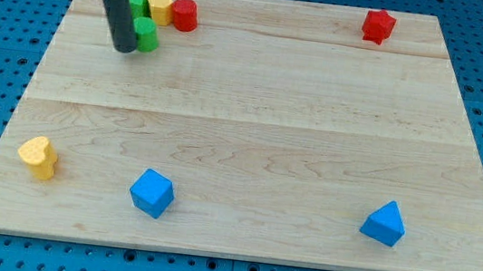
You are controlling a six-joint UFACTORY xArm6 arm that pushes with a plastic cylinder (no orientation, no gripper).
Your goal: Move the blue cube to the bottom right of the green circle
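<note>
The blue cube (152, 192) sits at the lower left of the frame on the wooden desk (249, 146), just right of a yellow heart-shaped block (38, 157). A second blue block (384, 224), more wedge-like, lies at the lower right. The green circle (146, 35) is at the upper left, touching or nearly touching another green block (135, 0), with a yellow block (160, 7) and a red cylinder (184, 14) alongside. A red block (378, 25) stands alone at the upper right.

I judge the cube light, rigid and quick to slide on the smooth wood; it may spin if pushed off-centre. I have no hand, so nothing is grasped. I should press squarely on its lower face to drive it up the frame.

My rod comes down from the top edge, leaning slightly, and my tip (124, 48) rests just left of the green circle, well apart from the cube. The cube has not been brought over yet.
</note>
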